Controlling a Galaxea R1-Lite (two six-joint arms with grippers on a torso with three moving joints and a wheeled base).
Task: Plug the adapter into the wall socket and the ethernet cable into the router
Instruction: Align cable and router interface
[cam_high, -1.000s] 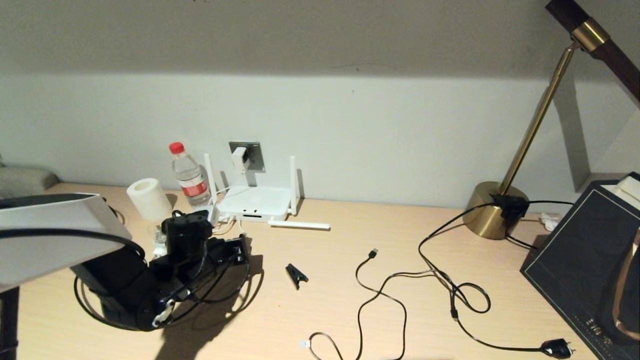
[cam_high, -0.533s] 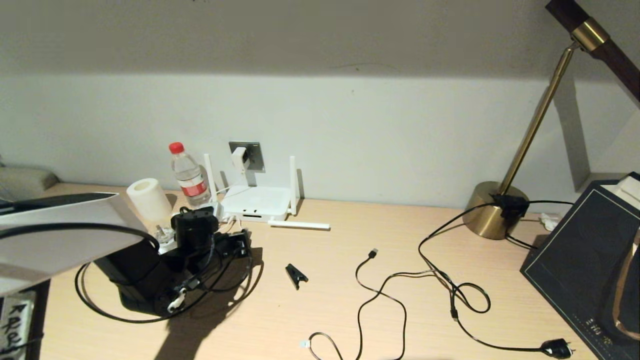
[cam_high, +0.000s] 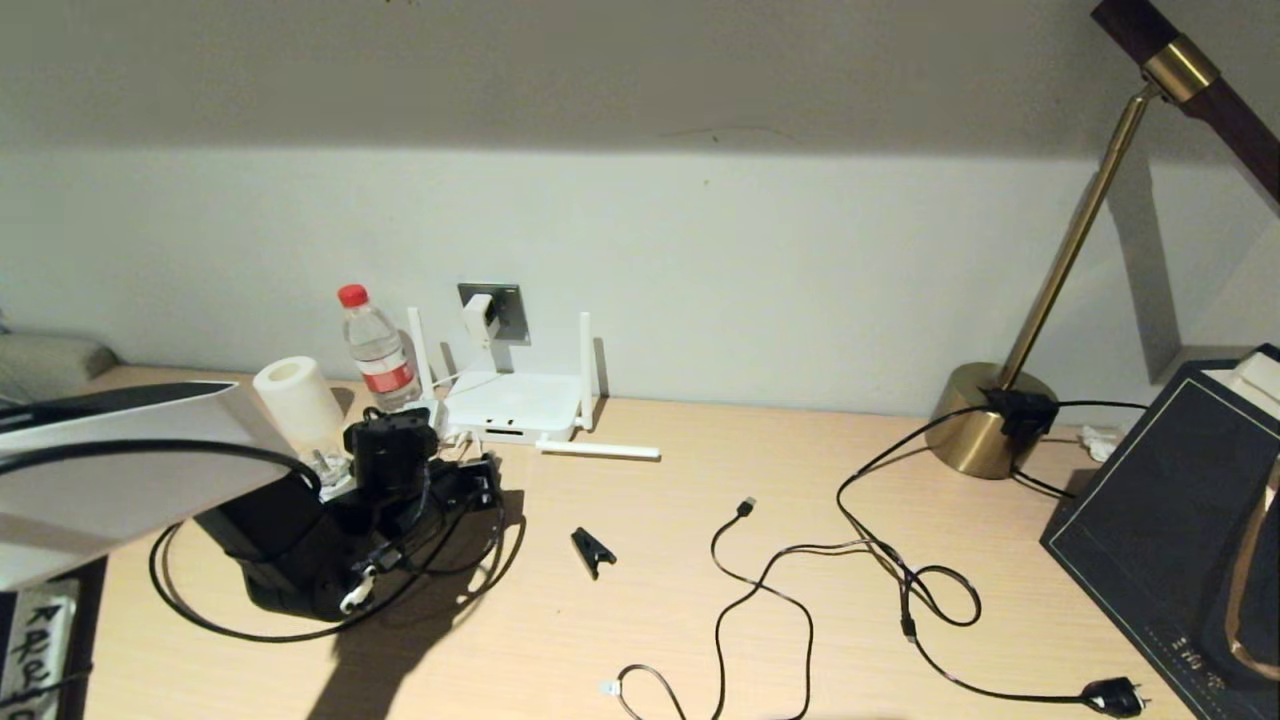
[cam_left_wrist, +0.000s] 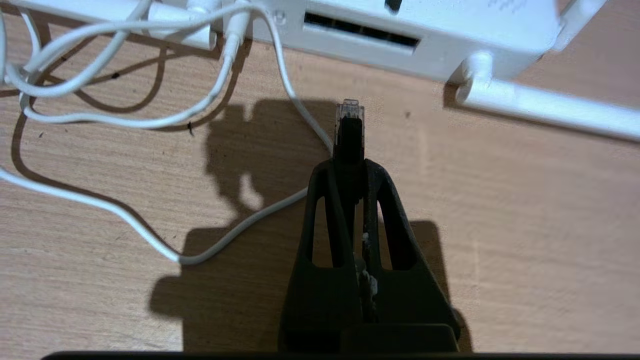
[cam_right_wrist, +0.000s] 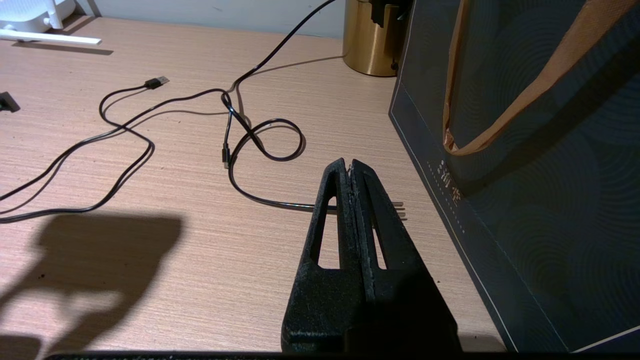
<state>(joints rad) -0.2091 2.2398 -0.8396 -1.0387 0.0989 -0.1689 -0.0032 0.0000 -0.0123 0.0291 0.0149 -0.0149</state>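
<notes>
My left gripper (cam_left_wrist: 350, 165) is shut on the black ethernet cable just behind its clear clip connector (cam_left_wrist: 349, 109). The connector points at the white router's port edge (cam_left_wrist: 425, 30), a short gap in front of it. In the head view the left gripper (cam_high: 478, 482) sits low on the desk just before the router (cam_high: 510, 400), and the cable loops round the arm (cam_high: 200, 615). The white adapter (cam_high: 480, 318) sits in the grey wall socket (cam_high: 508, 305) above the router. My right gripper (cam_right_wrist: 350, 167) is shut and holds nothing, parked near the desk's front right.
A water bottle (cam_high: 378, 350) and a white roll (cam_high: 295, 398) stand left of the router. White cords (cam_left_wrist: 150, 115) lie by its ports. A black clip (cam_high: 592, 550), a USB cable (cam_high: 745, 508), a black plug (cam_high: 1115, 695), a brass lamp base (cam_high: 985, 420) and a dark bag (cam_high: 1170, 520) lie to the right.
My left arm has carried the ethernet cable forward towards the router, and the gripper now sits closer to its front edge. Nothing else has moved.
</notes>
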